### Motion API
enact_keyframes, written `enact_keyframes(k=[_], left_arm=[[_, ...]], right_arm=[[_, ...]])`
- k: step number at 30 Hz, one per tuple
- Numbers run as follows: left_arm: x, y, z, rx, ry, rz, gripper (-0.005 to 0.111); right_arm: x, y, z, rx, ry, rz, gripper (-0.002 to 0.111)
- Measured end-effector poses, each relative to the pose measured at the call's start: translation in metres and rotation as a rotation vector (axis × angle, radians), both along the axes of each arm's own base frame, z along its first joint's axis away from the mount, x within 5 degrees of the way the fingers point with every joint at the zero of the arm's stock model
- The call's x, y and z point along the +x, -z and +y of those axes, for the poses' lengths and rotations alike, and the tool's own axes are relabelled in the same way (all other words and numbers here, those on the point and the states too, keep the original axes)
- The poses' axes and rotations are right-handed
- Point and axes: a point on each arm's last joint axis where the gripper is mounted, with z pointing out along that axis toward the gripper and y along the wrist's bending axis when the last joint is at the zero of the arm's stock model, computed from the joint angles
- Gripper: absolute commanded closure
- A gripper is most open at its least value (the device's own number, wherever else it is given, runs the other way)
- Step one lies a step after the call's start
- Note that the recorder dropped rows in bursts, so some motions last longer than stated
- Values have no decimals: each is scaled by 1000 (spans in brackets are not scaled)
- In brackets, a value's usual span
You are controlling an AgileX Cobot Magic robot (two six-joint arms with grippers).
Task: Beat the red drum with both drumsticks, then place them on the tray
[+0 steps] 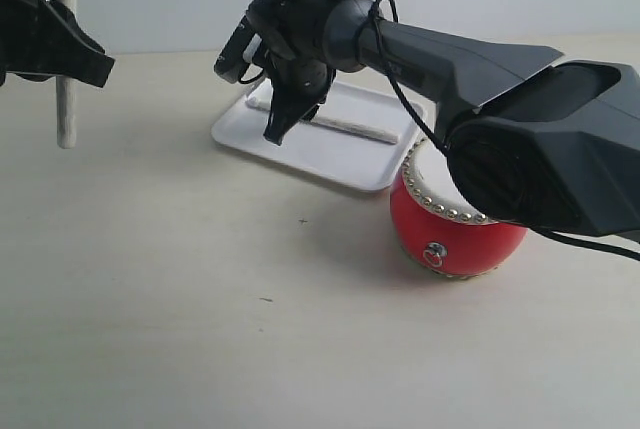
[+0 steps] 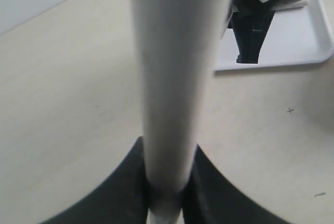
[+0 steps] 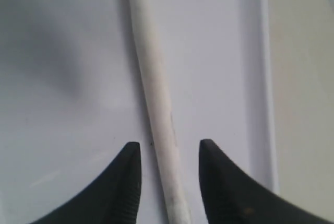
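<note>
The red drum (image 1: pixel 455 232) with white skin and silver studs stands at the right, partly behind my right arm. Behind it lies the white tray (image 1: pixel 340 164). One pale drumstick (image 1: pixel 350 127) lies flat on the tray. My right gripper (image 1: pixel 283 119) hangs open just above it, its fingers either side of the stick (image 3: pixel 156 98) without touching. At the far left my left gripper (image 1: pixel 68 54) is shut on the other drumstick (image 1: pixel 66 99), held upright above the table. That stick (image 2: pixel 175 78) fills the left wrist view, clamped between dark fingers (image 2: pixel 125 182).
The pale table (image 1: pixel 200 299) stretches in front of and left of the drum. The right arm's bulky black housing (image 1: pixel 540 149) looms over the drum's top. A white wall runs along the back.
</note>
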Motion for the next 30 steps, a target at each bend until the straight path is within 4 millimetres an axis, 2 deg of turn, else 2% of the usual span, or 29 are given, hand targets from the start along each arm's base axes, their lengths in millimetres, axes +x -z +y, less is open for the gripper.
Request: enact_keyframes(k=[7, 13, 17, 22, 26, 30], left_arm=[[1, -1, 0, -31, -13, 3, 107], [6, 1, 4, -101, -27, -4, 107], [24, 18, 21, -151, -51, 40, 107], [48, 38, 47, -307, -18, 91, 107], [61, 55, 63, -522, 96, 143, 107], [73, 65, 84, -665, 82, 121, 107]], right_arm=[[-3, -4, -1, 40, 76, 24, 68], [-15, -38, -5, 73, 129, 90, 68], [-21, -56, -6, 106, 144, 117, 68], [-28, -69, 0, 191, 114, 175, 68], [-39, -75, 12, 301, 27, 279, 68], [-49, -82, 24, 421, -58, 372, 68]])
